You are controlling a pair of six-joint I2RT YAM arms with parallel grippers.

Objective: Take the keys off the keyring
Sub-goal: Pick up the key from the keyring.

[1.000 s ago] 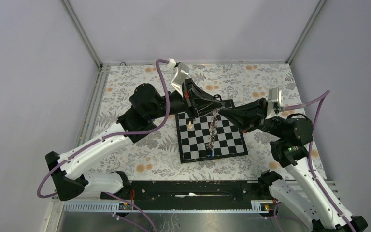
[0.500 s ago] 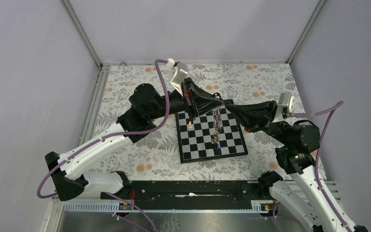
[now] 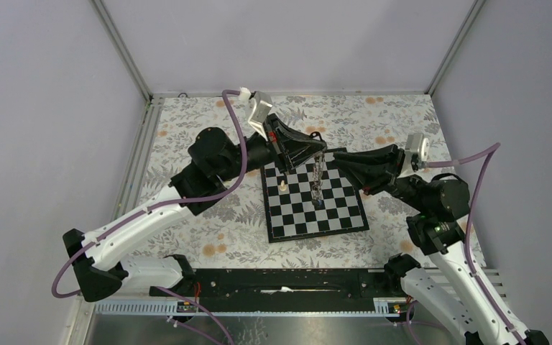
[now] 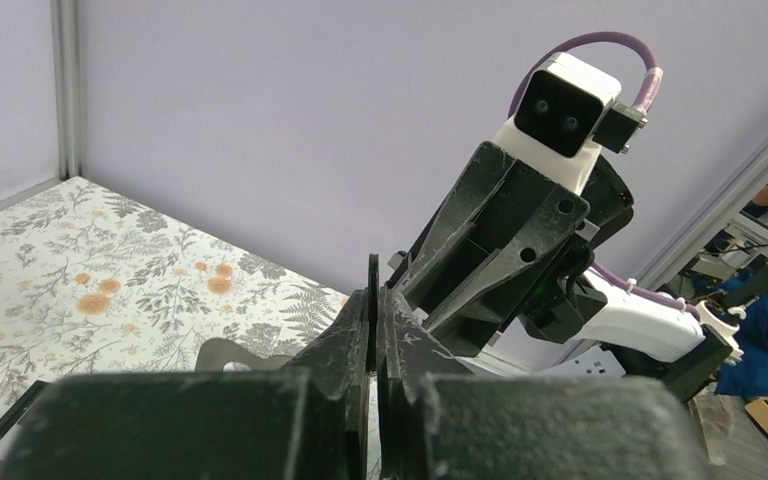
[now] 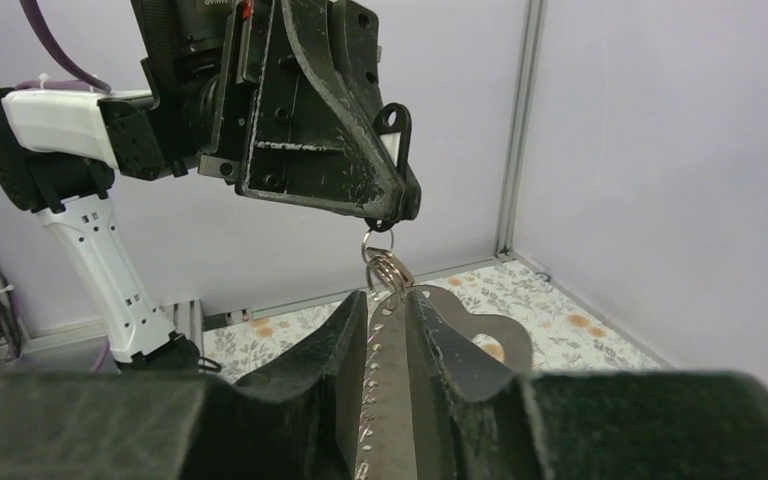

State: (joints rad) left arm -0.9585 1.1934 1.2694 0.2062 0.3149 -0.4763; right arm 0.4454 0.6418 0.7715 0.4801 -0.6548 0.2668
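Left gripper (image 5: 397,212) is pressed together at its tips, pinching the small black tab at the top of the keyring (image 5: 385,400). The keyring hangs straight down from that pinch, in the air above the black-and-white chessboard (image 3: 295,215). Its bright-blue carabiner clip (image 3: 318,204) dangles at the lower end, and the board lies on the floral-covered bench (image 3: 208,215).

Right gripper (image 5: 387,298) stands spread, with the keys hanging just beyond its fingertips; nothing looks clamped there. A cluster of silvery split rings (image 5: 385,268) sits just above its tips. I can pick out thin silvery-grey keys as separate shapes in the right wrist view, and none can be judged as off the keyring.

The whole weight appears to hang from one narrow pinch on a black tab. If that tab twists or slides between the left fingertips, the keyring would likely drop onto the board, perhaps knocking the pale chess pawn (image 3: 282,184). Should the right gripper close on the rings rather than a key, a pull could tug everything out of the left pinch. The dangling keys may also swing, so a closing grasp could miss.
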